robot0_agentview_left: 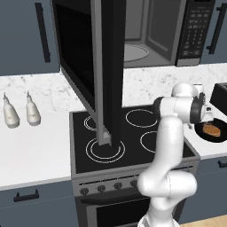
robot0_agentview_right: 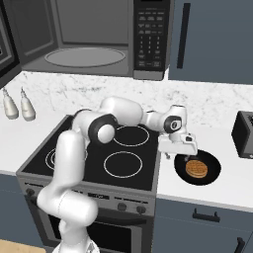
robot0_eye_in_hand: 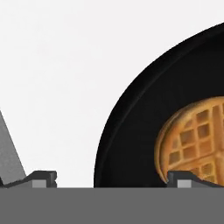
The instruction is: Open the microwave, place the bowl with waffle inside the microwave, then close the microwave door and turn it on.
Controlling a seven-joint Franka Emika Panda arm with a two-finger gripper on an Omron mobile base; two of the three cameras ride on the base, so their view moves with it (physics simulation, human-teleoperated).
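I have the jaws spread wide over the left rim of the bowl with waffle (robot0_agentview_right: 197,169), lower right of the right base view, on the desk (robot0_agentview_right: 232,183). The microwave door (robot0_agentview_left: 106,71) hangs open. Closing off-centre could tip the bowl.

We can read no text anywhere; the keypad strip (robot0_agentview_right: 152,33) on the microwave (robot0_agentview_right: 89,37) carries small pale markings too blurred to make out.
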